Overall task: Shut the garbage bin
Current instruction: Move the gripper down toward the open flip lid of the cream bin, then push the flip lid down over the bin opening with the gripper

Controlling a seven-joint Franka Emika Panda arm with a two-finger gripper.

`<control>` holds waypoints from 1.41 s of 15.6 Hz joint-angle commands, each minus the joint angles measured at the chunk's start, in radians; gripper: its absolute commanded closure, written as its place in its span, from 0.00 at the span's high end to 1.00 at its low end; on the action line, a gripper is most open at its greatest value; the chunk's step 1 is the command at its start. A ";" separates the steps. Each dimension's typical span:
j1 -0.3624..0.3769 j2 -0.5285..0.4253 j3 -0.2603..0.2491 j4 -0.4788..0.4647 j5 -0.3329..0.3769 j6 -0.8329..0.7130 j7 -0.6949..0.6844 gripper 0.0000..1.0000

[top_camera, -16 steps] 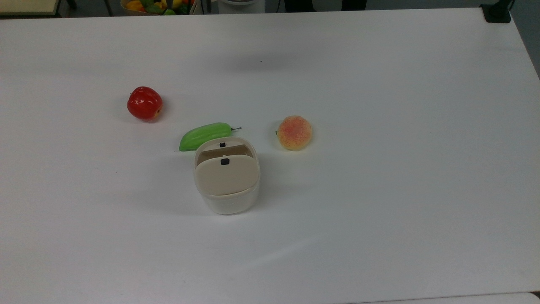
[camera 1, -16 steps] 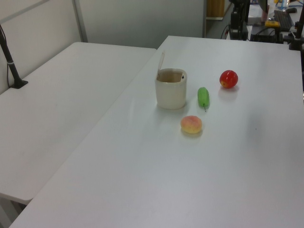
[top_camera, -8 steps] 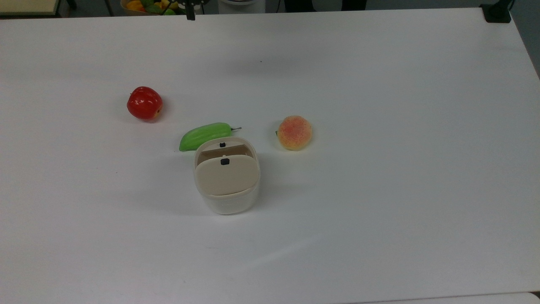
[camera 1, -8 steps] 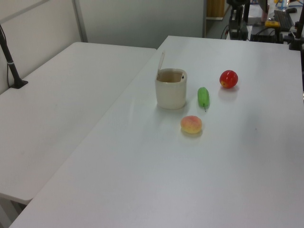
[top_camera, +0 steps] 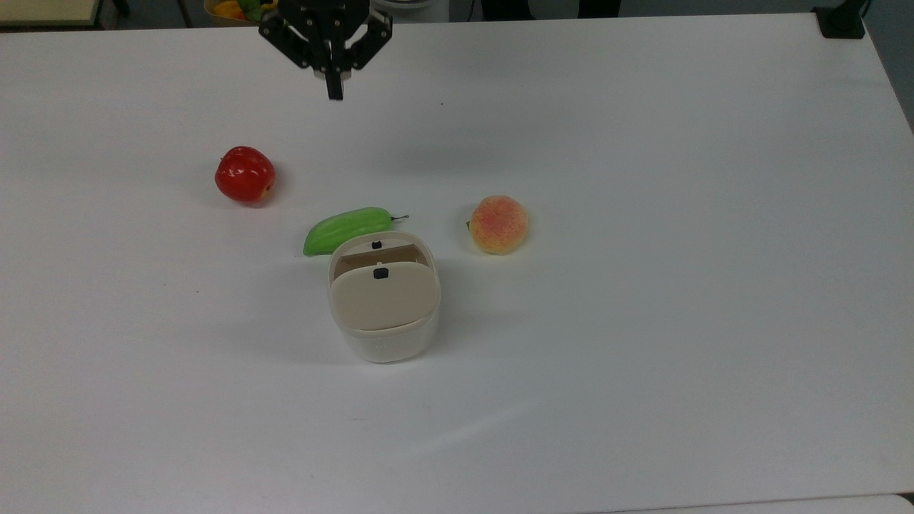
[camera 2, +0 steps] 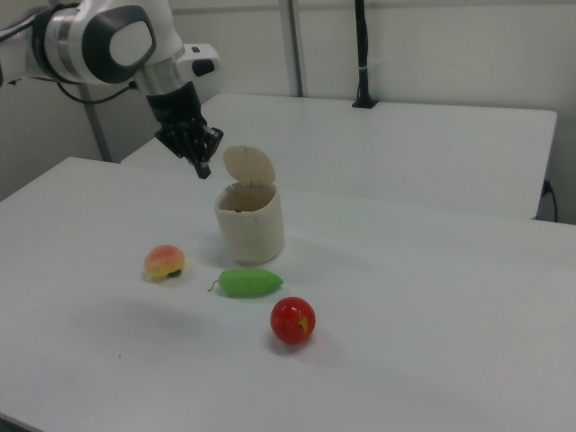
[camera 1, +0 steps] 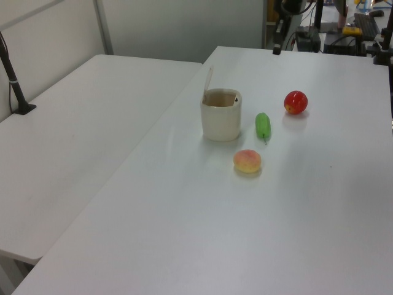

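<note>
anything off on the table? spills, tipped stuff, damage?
Nothing stands out. The garbage bin stands upright with its lid raised. The apple, green fruit and peach lie loose beside it, none touching. The claw hangs above the table.

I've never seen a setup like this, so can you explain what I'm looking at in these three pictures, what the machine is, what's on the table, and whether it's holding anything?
The machine is a single robot arm ending in a two-finger gripper, a claw for pinching or pushing. Its fingers are shut, with nothing between them, and it hangs above the white table.

All three pictures show one moment from fixed cameras: the top view looks down on the table, and the left and right views look across it from opposite sides.

On the table stands a small cream garbage bin. Its lid is tipped up, so the bin is open; the job is to close it. Around it lie toy fruits: a red apple, a green cucumber-like piece right beside the bin, and a peach.
</note>
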 commanded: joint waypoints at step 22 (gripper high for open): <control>0.052 0.300 0.007 0.038 0.088 0.896 -0.008 0.00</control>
